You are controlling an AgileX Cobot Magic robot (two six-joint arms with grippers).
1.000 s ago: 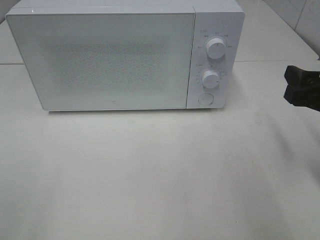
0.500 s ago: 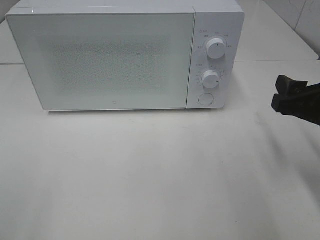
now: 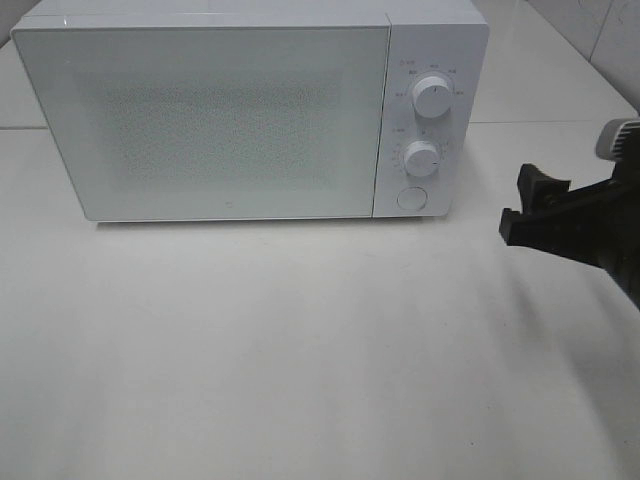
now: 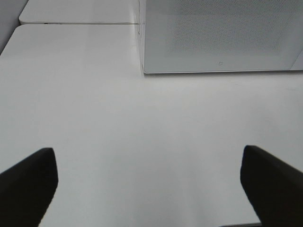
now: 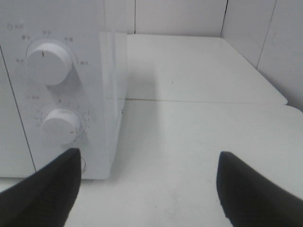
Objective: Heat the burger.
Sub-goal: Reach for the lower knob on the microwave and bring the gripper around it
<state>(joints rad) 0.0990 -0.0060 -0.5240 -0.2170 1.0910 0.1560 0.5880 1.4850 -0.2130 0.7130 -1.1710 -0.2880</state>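
Note:
The burger is out of view in every frame. A white microwave [image 3: 230,115] stands at the back of the table with its door shut. My right gripper [image 3: 513,204] reaches in from the right edge, open and empty, level with the microwave's control panel and a short way to its right. The right wrist view shows the right gripper [image 5: 151,189] with its black fingers [image 5: 47,189] wide apart, facing the panel's corner. My left gripper [image 4: 150,184] shows only in the left wrist view, open and empty above bare table, in front of the microwave [image 4: 222,33].
The control panel carries an upper knob [image 3: 432,98], a lower knob [image 3: 421,158] and a round door button [image 3: 410,197]. White table [image 3: 300,350] stretches in front of the microwave. A tiled wall [image 5: 279,42] rises at the back right.
My right gripper has moved left and slightly nearer, further into the exterior view, closing on the microwave's right side. The microwave has not changed.

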